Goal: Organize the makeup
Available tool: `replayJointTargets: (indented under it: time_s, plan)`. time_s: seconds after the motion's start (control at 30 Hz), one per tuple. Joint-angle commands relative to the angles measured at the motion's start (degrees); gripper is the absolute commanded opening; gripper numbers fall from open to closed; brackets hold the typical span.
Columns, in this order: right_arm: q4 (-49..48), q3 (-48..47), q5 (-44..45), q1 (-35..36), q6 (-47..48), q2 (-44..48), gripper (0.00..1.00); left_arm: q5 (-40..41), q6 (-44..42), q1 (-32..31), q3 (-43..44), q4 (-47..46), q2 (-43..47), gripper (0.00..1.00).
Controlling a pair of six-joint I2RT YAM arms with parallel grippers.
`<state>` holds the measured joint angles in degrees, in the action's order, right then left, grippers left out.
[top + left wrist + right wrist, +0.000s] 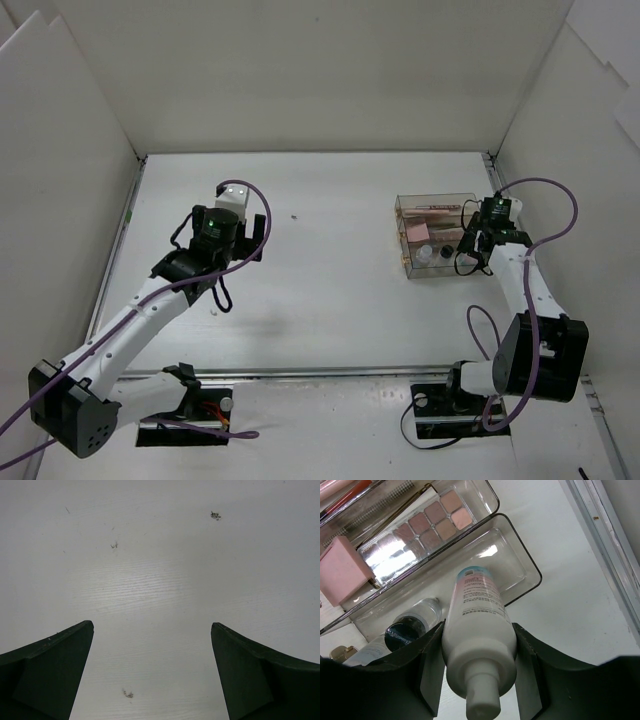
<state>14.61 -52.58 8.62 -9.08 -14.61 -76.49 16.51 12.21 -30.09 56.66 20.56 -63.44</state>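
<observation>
Your right fingers (532,680) clamped on white spray bottle (477,625) above clear organizer (520,560), front compartment. Eyeshadow palette (430,522), pink square (342,570) already filed. Left fingers (50,675) spread wide over table (160,570). Likely near finish.

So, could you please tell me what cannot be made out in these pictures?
- Right wrist view: the print on the white bottle is too blurred to read.
- Right wrist view: the dark-capped bottle is partly hidden behind the right gripper.
- Right wrist view: the pencils are cut off by the top edge.
- Top view: the contents of the organizer are too small to tell apart.
</observation>
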Motion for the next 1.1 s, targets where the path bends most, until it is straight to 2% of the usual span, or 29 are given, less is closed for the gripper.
replayJointTargets:
  time_s: [0.0, 0.43, 0.73, 0.93, 1.03, 1.07]
  plan:
    - [0.3, -0.5, 2.4, -0.4, -1.3, 2.4, 0.00, 0.1, 0.6, 0.1, 1.5, -2.7, 0.0, 1.00]
    - [-0.2, 0.8, 1.5, -0.3, -1.0, 0.6, 0.00, -1.0, 0.7, 0.1, 1.7, -2.9, -0.2, 0.99]
    - [-2.4, 0.0, 0.9, -0.3, -0.3, -2.7, 0.09, -1.1, 0.9, 0.1, 1.6, -3.0, 0.1, 0.99]
    - [-2.7, -0.7, 1.0, -0.3, -0.3, -4.1, 0.31, -1.1, 0.9, 0.1, 1.6, -2.9, 0.0, 0.99]
    - [-2.6, -0.9, 1.2, -0.3, -0.4, -3.8, 0.55, -1.2, 0.9, 0.1, 1.6, -2.9, -0.3, 1.00]
    - [-2.7, -1.0, 1.5, -0.3, -0.4, -3.6, 0.60, -1.2, 1.0, 0.1, 1.7, -2.9, -0.1, 1.00]
